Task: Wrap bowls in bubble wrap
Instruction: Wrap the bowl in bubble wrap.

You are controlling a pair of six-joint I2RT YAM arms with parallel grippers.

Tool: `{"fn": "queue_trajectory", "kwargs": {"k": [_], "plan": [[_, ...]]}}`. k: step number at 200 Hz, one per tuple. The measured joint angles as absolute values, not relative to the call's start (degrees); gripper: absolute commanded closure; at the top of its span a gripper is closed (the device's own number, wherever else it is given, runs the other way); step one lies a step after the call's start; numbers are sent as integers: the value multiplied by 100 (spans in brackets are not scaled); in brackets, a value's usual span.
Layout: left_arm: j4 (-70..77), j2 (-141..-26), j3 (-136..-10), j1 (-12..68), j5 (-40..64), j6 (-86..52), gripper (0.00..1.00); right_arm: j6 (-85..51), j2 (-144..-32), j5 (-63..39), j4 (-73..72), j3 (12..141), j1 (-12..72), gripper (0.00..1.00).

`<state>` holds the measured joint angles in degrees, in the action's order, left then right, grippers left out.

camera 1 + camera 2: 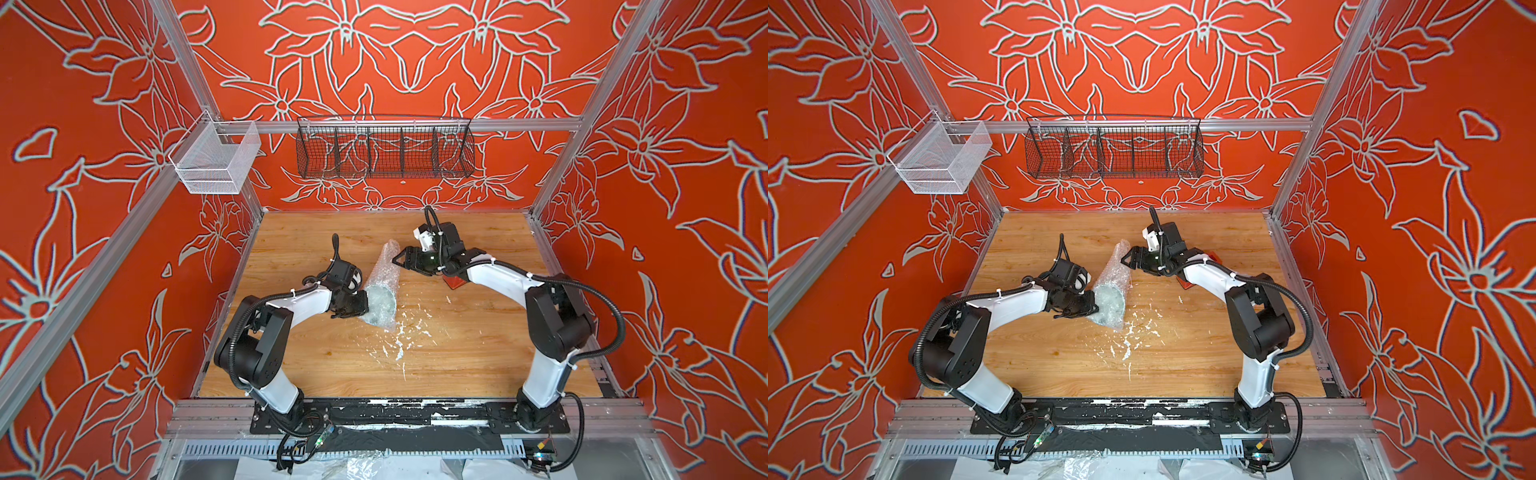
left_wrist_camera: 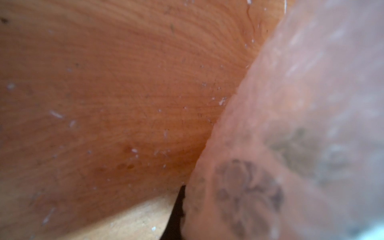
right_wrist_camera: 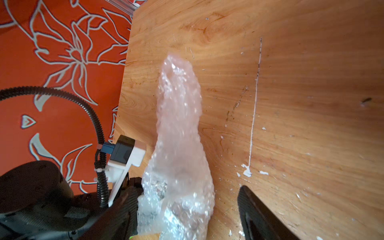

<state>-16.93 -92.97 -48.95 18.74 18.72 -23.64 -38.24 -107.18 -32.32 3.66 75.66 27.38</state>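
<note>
Bubble wrap holding the bowl is pinched by left gripper, right gripper spread beside it.

The left arm reaches low and inward, elbow bent behind it. The left gripper is nearly closed, apparently pinching the edge of the bubble wrap. The right arm stretches forward and inward with its wrist raised. The right gripper points toward the left side, jaws spread wide, holding nothing.

Bright even light; top views sharp, left wrist view blurred, glints on the bubble wrap.
</note>
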Motion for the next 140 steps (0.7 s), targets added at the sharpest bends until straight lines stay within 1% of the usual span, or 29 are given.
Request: {"fn": "queue_trajectory", "kwargs": {"k": [26, 61, 96, 140], "plan": [[-1708, -9258, -4862, 1907, 1848, -2383, 100, -3885, -11148, -3339, 360, 7902, 2687, 22], [-1734, -9194, -4807, 1925, 1841, -2405, 100, -4029, -11699, -3662, 215, 8374, 2596, 26], [-1743, -9190, -4805, 1925, 1837, -2408, 100, -4119, -11970, -4058, 174, 8766, 2567, 29], [-1745, -9188, -4803, 1929, 1831, -2410, 100, -4042, -12103, -4342, 436, 9327, 2563, 39]]}}
